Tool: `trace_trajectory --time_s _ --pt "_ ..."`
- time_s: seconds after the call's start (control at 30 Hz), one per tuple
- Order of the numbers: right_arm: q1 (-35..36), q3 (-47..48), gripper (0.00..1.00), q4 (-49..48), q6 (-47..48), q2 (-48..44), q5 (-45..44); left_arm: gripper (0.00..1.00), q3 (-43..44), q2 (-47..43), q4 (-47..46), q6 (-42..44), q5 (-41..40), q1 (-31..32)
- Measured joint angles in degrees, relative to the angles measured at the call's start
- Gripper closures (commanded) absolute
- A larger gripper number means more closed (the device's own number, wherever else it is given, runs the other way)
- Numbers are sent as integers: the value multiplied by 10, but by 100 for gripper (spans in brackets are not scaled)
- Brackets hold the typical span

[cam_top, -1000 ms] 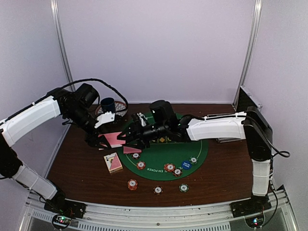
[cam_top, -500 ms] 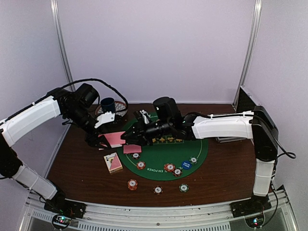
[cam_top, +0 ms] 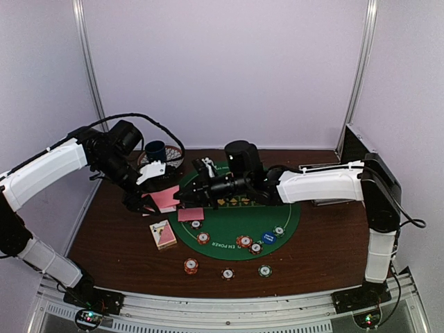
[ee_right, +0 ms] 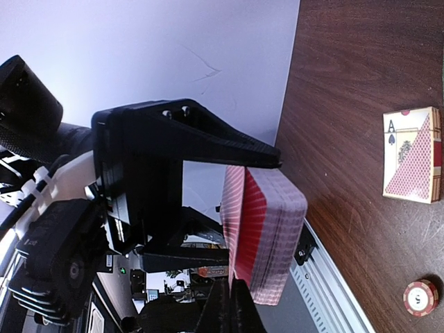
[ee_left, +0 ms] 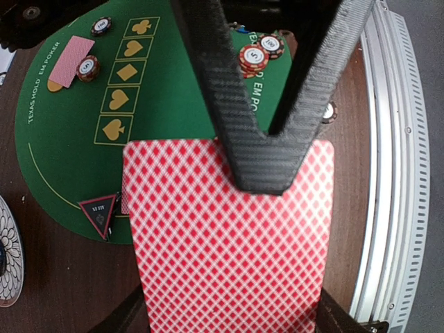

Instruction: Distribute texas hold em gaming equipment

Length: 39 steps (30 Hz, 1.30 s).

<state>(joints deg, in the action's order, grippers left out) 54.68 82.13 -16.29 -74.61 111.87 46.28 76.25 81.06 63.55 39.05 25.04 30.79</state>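
Note:
My left gripper (cam_top: 151,199) is shut on a deck of pink-backed playing cards (ee_left: 229,236) and holds it above the table's left side. The right gripper (ee_right: 231,295) is shut on the edge of the top card (ee_right: 234,208), which stands slightly away from the rest of the deck (ee_right: 277,229). One card (cam_top: 190,214) lies face down on the green mat (cam_top: 229,222) with a chip (ee_left: 88,67) beside it. Striped chips (cam_top: 244,241), a blue button (cam_top: 269,237) and a triangular marker (ee_left: 99,215) also lie on the mat.
The card box (cam_top: 163,234) lies on the wood left of the mat. Three chips (cam_top: 227,274) sit near the front edge. A dark blue cup (cam_top: 155,150) on its saucer stands at the back left, and a metal case (cam_top: 355,149) at the right.
The right gripper has shut on the top card of the deck, and the right arm has shifted slightly rightward. My left arm has held the deck still.

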Motion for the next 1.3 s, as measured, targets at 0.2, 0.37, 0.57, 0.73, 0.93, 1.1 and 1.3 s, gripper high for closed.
trace_trajectory --time_s 0.2,0.37,0.57,0.73,0.93,1.1,1.3 --pt "-17 -58 100 -44 -28 -13 8 100 0 0 -5 0 -2 0" --pt "-57 -134 100 -48 -32 -78 15 100 0 0 -4 0 -7 0" --pt "-117 -210 100 -10 -3 -174 18 100 0 0 -3 0 -8 0" --pt "-176 -273 100 78 52 -253 23 100 -1 0 -2 0 -8 0" --pt "-247 -326 100 226 153 -303 12 100 -1 0 -2 0 -7 0" --pt "-263 -355 100 303 217 -300 -4 100 0 0 0 0 -7 0" --pt "-263 -348 100 313 249 -250 -17 100 0 0 0 0 -5 0"
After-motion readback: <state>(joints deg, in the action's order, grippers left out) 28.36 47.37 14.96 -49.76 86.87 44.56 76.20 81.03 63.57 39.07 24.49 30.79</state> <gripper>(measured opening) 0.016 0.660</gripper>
